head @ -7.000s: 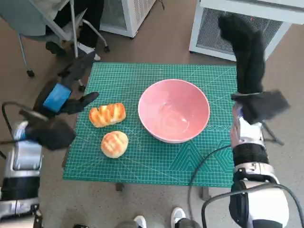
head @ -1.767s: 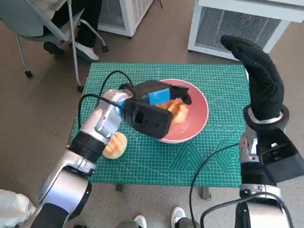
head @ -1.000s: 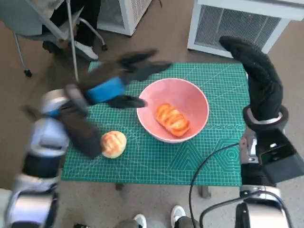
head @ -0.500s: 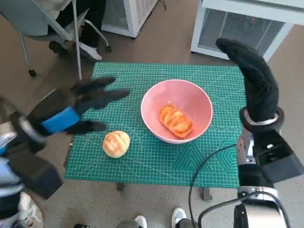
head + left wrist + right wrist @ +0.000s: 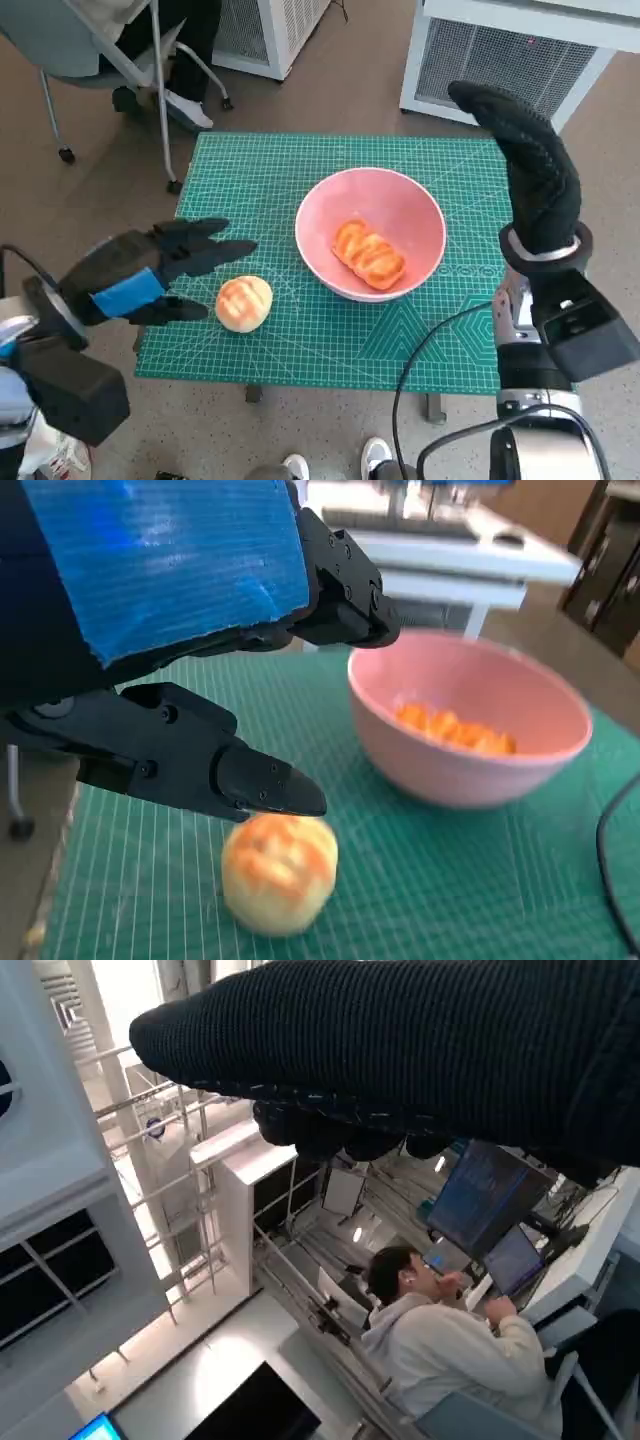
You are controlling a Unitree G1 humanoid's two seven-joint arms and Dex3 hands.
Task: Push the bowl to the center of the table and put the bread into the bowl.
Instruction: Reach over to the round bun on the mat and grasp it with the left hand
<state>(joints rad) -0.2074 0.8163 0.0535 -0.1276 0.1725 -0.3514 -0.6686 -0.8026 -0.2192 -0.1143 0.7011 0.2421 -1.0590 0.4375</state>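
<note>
Pink bowl [image 5: 370, 232] near the middle of the green-matted tabletop [image 5: 300, 340], with a ridged bread loaf [image 5: 369, 254] lying inside. Round bread roll [image 5: 244, 302] on the mat, apart from the bowl on its left. Left robot hand [image 5: 150, 270] just beside the roll, fingers [image 5: 190, 760] spread, holding nothing. Right robot hand [image 5: 530, 165] raised upright past the tabletop's right edge, empty; fingers' lie hard to tell.
</note>
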